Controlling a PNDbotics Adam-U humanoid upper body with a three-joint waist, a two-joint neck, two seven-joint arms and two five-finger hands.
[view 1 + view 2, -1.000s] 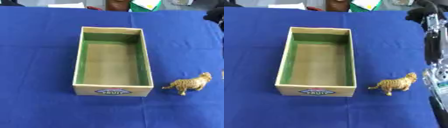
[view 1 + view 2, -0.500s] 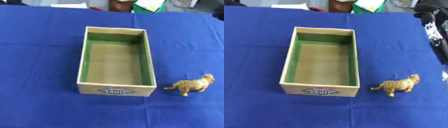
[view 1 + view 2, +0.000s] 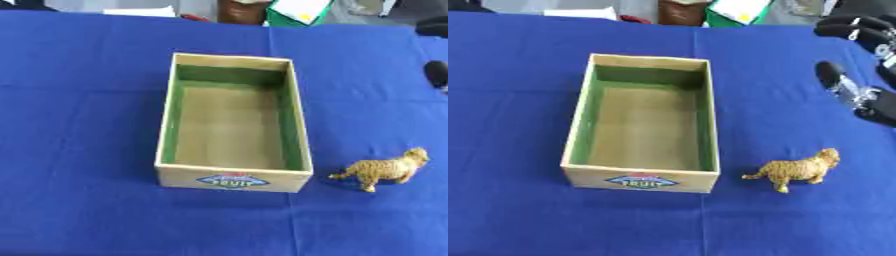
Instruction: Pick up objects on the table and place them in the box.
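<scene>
You are looking down at a table [image 3: 79, 100] draped in blue cloth. An open cardboard box [image 3: 297, 120] with green inner walls is sitting near the table's middle, its long sides running toward the far edge, and it is holding nothing. A small toy tiger [image 3: 796, 170] is standing upright just beside the box's near right corner, apart from it, its head pointing toward the table's right edge.

Your right hand [image 3: 859, 60] is hovering above the table's far right part, well apart from the tiger, its dark fingers spread with a gap between them and gripping nothing. Your left hand is showing in neither view.

The step in hand seems to be the reach for the tiger; nothing is in the box yet. The next move likely calls for bringing the right hand toward the near edge and down over the tiger, closing the fingers across its body.
</scene>
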